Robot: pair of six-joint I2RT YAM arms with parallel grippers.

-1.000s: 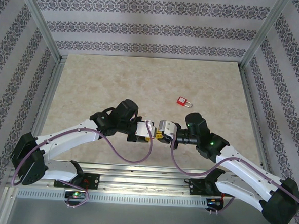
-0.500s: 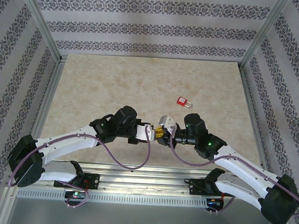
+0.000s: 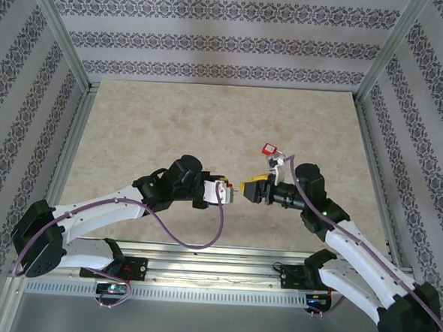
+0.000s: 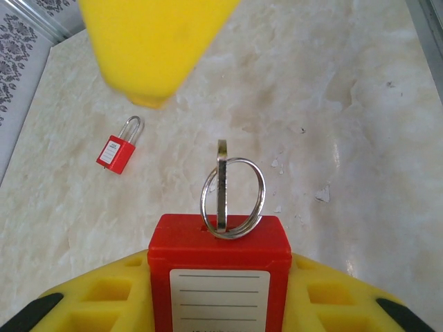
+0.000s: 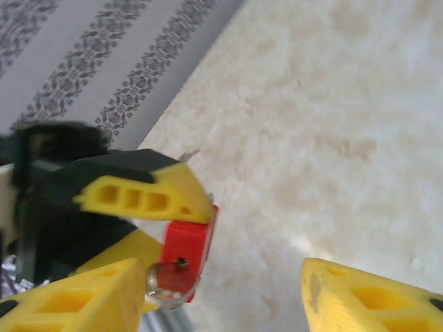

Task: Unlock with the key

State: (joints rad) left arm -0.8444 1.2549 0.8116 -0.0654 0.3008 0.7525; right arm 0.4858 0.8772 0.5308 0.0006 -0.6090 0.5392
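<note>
Left fingers (image 4: 346, 294) pinch red labelled block (image 4: 219, 266), key (image 4: 221, 176) and ring (image 4: 257, 190) jutting from its end, above surface (image 3: 171, 125). Right fingers (image 5: 367, 297) spread just beside, gripping nothing. Red padlock (image 3: 268, 149) lies apart. Judged between grips: next, right closes squarely on key to turn

Bright, even light; right wrist view blurred.

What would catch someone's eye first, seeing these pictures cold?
The left gripper and the open right gripper face each other nose to nose over the near part of the table. The left one clamps a red padlock with its key poking out. A second red padlock lies alone farther back.
</note>
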